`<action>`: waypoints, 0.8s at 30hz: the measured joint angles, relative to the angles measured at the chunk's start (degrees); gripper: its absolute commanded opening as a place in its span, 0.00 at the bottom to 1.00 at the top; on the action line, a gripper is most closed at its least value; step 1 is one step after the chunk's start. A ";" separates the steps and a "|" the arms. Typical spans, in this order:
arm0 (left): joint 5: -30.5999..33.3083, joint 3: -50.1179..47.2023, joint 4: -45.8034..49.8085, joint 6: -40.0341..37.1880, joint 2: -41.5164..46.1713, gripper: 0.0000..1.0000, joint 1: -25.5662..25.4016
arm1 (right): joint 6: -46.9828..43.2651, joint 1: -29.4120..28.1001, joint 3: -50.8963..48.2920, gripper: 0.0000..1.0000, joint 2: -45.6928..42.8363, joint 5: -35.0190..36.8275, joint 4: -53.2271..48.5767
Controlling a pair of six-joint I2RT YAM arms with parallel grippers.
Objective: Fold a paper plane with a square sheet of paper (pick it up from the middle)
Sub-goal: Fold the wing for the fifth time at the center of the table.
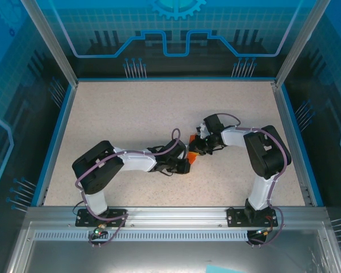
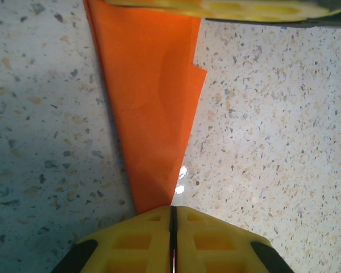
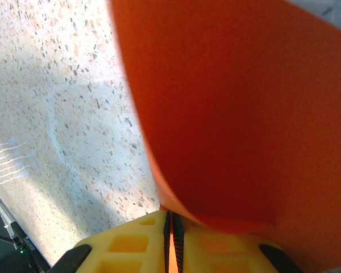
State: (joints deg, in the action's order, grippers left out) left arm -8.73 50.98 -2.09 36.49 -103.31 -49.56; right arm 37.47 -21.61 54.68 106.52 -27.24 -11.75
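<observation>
The paper plane (image 1: 192, 155) is a bright orange folded sheet between my two grippers at the middle of the table. In the left wrist view it is a narrow wedge (image 2: 150, 102) lying on the table, and its pointed tip runs into the seam of my left gripper (image 2: 173, 211), which is shut on it. In the right wrist view the paper (image 3: 233, 114) curves up as a broad sheet, and my right gripper (image 3: 169, 219) is slightly open around its edge, with orange showing between the pads. From above, the left gripper (image 1: 186, 165) and right gripper (image 1: 196, 149) almost touch.
The speckled beige table (image 1: 131, 114) is bounded by blue rails and transparent walls on three sides. A yellow finger of the right gripper (image 2: 244, 8) crosses the top of the left wrist view, over the wide end of the paper.
</observation>
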 measured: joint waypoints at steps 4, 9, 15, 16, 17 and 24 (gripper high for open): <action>0.02 0.26 0.26 -1.03 -0.22 0.08 0.00 | -0.07 0.09 -0.24 0.15 -0.04 -0.11 0.33; 0.26 0.35 0.72 -2.29 -0.26 0.03 0.00 | -0.50 0.31 -0.37 0.15 -0.04 -0.44 0.48; 0.22 0.37 1.20 -4.04 0.00 0.01 0.00 | -1.51 0.87 -0.48 0.15 -0.11 -0.81 0.42; 0.24 0.37 1.51 -4.44 0.15 0.01 0.00 | -1.55 0.94 -0.48 0.15 -0.11 -0.85 0.37; 0.24 0.37 1.86 -4.94 0.31 0.01 0.04 | -1.60 1.03 -0.48 0.15 -0.11 -0.90 0.31; -0.81 1.27 9.40 -7.13 2.21 0.01 0.11 | -2.05 1.05 -0.48 0.15 -0.11 -0.83 0.24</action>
State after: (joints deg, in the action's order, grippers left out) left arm -9.54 52.25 7.31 29.36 -101.10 -49.45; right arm 35.42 -20.56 54.19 106.41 -28.08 -11.51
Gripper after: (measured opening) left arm 0.046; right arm 0.149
